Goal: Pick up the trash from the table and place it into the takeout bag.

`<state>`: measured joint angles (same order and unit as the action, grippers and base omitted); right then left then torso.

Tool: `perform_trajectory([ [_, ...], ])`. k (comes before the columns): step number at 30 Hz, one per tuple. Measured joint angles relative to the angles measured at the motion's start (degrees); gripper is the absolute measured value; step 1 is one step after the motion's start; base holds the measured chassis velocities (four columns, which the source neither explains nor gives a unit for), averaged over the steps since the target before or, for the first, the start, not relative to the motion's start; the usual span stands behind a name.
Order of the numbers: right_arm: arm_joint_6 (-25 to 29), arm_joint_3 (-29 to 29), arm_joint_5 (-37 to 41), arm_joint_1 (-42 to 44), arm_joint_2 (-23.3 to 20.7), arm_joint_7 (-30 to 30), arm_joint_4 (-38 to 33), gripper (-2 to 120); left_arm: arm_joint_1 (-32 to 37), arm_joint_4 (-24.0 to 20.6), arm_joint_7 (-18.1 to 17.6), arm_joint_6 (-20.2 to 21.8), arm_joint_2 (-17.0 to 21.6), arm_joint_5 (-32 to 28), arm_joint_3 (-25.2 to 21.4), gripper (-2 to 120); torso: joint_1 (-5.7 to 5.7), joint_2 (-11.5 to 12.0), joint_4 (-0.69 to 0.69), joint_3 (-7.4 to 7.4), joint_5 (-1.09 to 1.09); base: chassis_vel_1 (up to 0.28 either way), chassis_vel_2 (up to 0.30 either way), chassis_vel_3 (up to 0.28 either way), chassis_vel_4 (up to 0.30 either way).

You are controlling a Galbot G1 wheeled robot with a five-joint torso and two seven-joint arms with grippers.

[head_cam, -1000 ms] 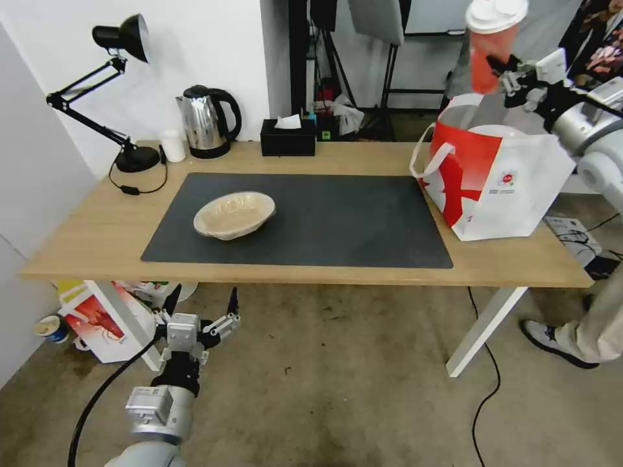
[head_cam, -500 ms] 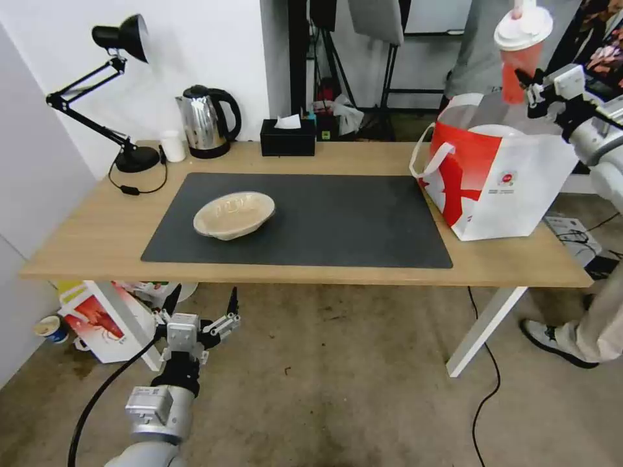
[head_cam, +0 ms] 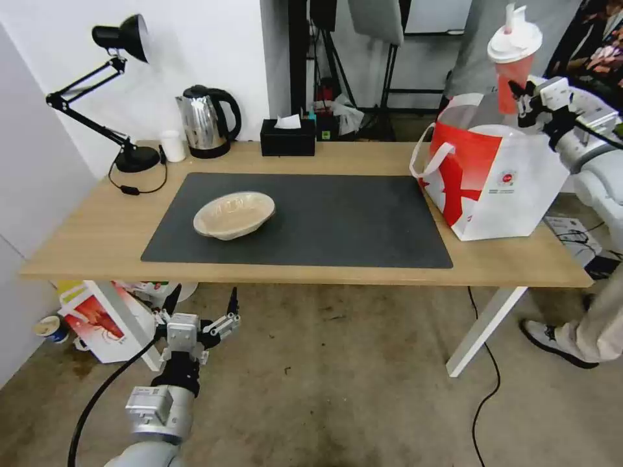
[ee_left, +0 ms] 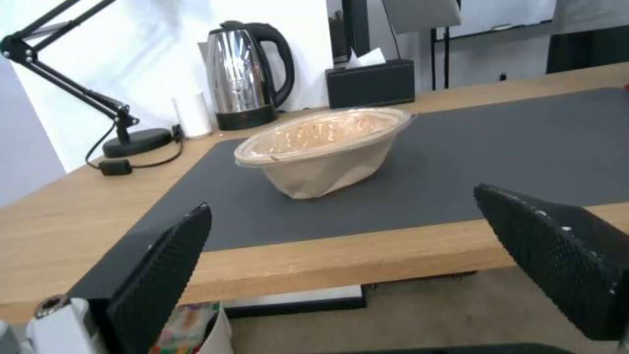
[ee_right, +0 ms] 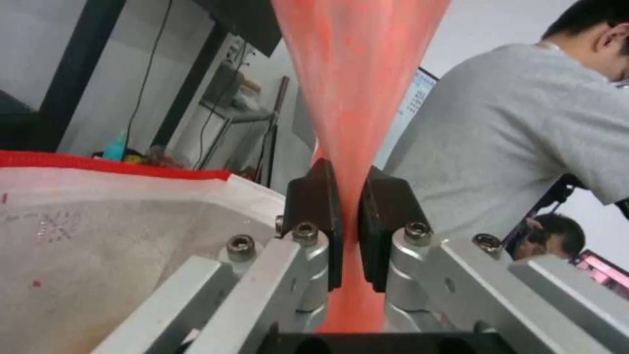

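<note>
One cup (head_cam: 514, 68) is pinched low on its body by the right gripper (head_cam: 521, 104), whose pads (ee_right: 319, 216) are closed so tightly that the red wall is squeezed nearly flat between them. It is held upright, lid up, above the far side of the open bag (head_cam: 500, 181); judged from the task, it is kept there so that it can be lowered or dropped straight through the mouth without spilling. Inside the bag something pale and round is glimpsed, but what it is cannot be told.

The bag is stood at the right end of the table (head_cam: 104, 240), just beside the mat (head_cam: 337, 220), its mouth left open to receive things. One beige bowl (head_cam: 233, 214) is left on the mat, well apart from the bag, and is judged to be the remaining piece of trash on the tabletop.

The left gripper (head_cam: 201, 311) is parked low in front of the table edge, fingers (ee_left: 164, 265) spread wide and empty, aimed toward the bowl.

Counted: two grippers, one cup, one bowl on the mat, one bag on the table. One kettle (head_cam: 206, 122), one lamp (head_cam: 123, 97) and one tissue box (head_cam: 288, 137) are lined along the back edge, out of the working area.
</note>
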<state>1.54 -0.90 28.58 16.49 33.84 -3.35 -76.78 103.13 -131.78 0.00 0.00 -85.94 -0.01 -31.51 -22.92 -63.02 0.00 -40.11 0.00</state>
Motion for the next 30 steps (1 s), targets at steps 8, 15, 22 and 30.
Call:
perform_trajectory([
  [8,-1.57,-1.4,-0.53,-0.7,0.79,2.33,0.03,19,0.0,0.0,0.0,0.0,0.0,0.0,0.0,100,0.0,0.0,-0.01,0.0,0.0,0.0,0.0,0.0,0.0],
  [15,-2.42,-1.82,-0.54,-0.74,0.82,3.38,-0.7,46,0.0,0.0,0.0,0.0,0.0,0.0,0.0,100,0.0,0.0,0.0,0.0,0.0,0.0,0.0,0.0,0.0],
  [22,-2.61,-1.81,-0.56,-0.48,0.71,3.43,-0.72,69,0.0,0.0,0.0,0.0,0.0,0.0,0.0,100,0.0,0.0,0.0,0.0,0.0,0.0,0.0,0.0,0.0],
  [30,-3.15,-1.77,-0.56,-0.27,0.99,3.59,-0.87,98,0.0,0.0,0.0,0.0,0.0,0.0,0.0,100,0.0,0.0,0.0,0.0,0.0,0.0,0.0,0.0,0.0],
])
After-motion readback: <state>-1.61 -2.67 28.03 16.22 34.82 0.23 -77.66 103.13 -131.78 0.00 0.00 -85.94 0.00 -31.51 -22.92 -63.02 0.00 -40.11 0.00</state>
